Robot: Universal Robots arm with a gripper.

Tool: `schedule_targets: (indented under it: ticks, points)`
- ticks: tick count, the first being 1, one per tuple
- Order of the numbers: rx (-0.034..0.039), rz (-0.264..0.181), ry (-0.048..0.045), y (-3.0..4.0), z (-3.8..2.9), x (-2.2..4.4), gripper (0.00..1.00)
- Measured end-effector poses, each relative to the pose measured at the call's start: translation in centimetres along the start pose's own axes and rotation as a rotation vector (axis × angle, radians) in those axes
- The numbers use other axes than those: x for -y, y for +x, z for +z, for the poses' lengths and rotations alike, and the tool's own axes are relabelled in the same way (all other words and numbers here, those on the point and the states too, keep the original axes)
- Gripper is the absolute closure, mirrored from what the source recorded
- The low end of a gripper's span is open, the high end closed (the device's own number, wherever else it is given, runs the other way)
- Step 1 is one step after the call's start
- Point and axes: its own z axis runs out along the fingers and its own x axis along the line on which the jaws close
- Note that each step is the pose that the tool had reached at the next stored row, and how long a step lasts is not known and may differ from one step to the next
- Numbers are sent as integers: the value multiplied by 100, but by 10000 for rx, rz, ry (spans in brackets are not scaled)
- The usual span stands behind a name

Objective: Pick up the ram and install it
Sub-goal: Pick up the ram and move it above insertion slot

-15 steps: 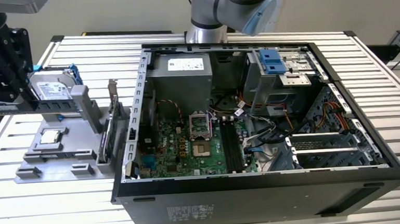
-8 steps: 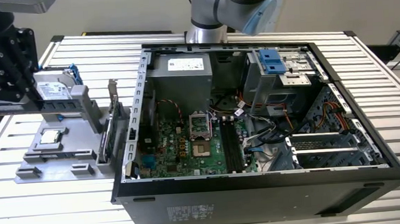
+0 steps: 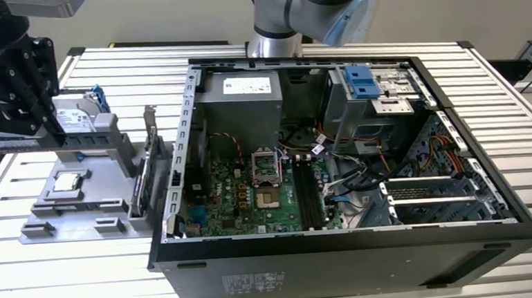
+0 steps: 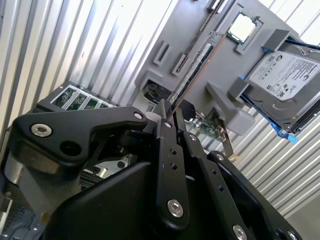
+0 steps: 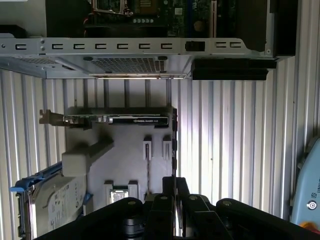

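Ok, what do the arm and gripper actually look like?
Silver-grey tubular arm with light blue joint covers in the exterior view. Matte black gripper, seen in both wrist views: angular linkage bars, rounded housing, silver screw heads and pins.

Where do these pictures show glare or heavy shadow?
Second wrist view: glare whitens the ribbed silver metal table. First wrist view: a bright strip lies on that table beside the grey plastic parts holder. Exterior view: even light, only the open black computer case is dim inside.

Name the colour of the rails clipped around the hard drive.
Blue rails, clearest in the second wrist view.
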Motion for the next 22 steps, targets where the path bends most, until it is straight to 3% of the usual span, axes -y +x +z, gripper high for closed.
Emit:
schedule_targets:
  ticks: [22]
  points:
    - [46, 1, -1, 6, -2, -194, 100]
